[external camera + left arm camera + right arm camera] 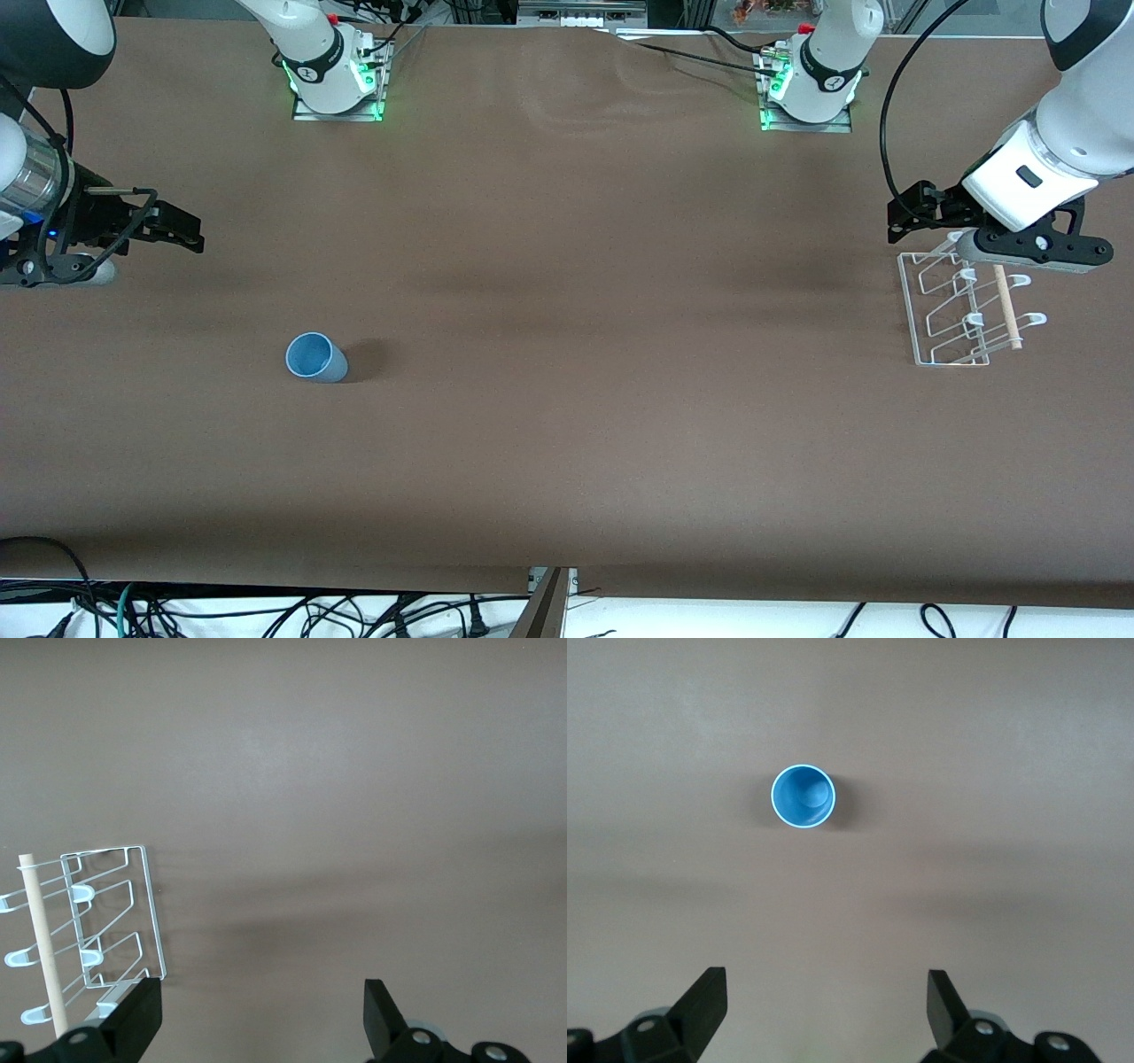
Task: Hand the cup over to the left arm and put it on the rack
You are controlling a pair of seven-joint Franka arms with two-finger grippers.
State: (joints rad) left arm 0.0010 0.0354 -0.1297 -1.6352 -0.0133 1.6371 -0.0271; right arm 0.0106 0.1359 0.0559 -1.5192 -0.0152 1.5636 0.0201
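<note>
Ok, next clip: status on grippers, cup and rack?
Left gripper open, over the rack. Right gripper open, empty, short of cup. Cup upright on table, untouched. Nothing between them.

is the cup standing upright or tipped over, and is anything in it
Upright and empty: the cup stands on the table with its mouth up, and its bare blue bottom shows through the round rim.

You see even, fairly bright overhead light on the table (567, 443). The cup (315, 358) casts a soft shadow toward the left arm's end. Focus is sharp.
</note>
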